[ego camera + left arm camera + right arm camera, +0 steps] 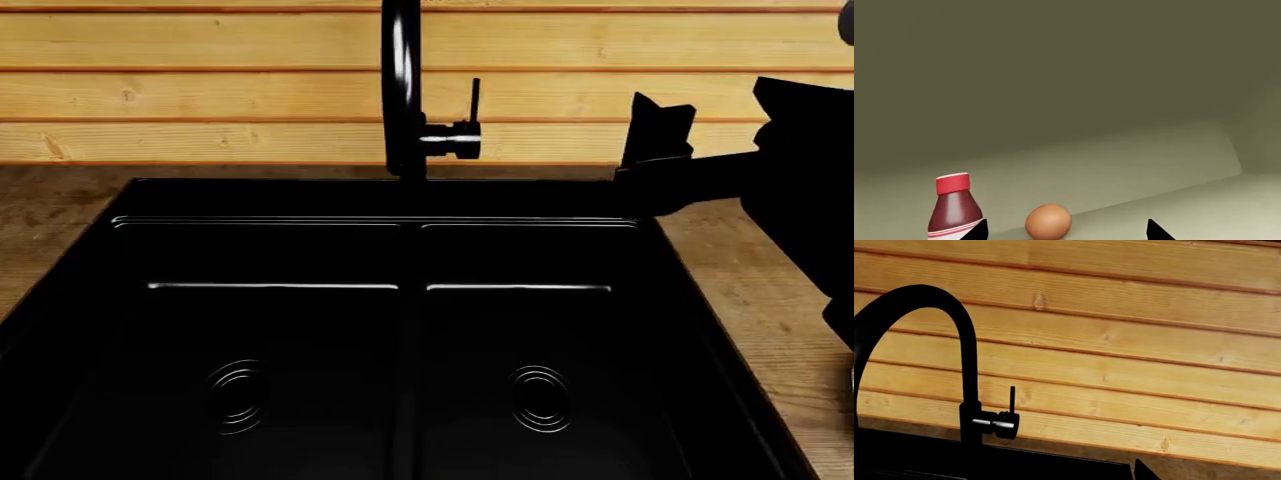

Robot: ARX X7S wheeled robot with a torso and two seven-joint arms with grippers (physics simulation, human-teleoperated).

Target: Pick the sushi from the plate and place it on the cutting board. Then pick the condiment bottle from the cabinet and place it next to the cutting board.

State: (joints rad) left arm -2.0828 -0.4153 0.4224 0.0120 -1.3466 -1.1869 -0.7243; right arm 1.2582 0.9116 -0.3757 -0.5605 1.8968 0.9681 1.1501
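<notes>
In the left wrist view, the left pincer (1067,232) is spread wide inside a plain olive-green cabinet (1074,85); only its two black fingertips (978,231) show at the picture's edge, and nothing is caught between them. The bottle (954,210), dark red-brown with a red cap and a white band low on its body, stands upright on the cabinet shelf (1201,205), right by one fingertip, though I cannot tell whether they touch. A brown egg (1048,221) sits on the shelf just beside the bottle, in line with the gap of the pincer. The head view looks down on a black double sink (400,330) set in a wooden table (774,310), with a black tap (403,90) in front of a wall of wooden planks (200,80). The right pincer (661,135) is raised above the sink's right rear corner; whether it is spread or pressed together cannot be told. The sushi, plate and cutting board are out of sight.
</notes>
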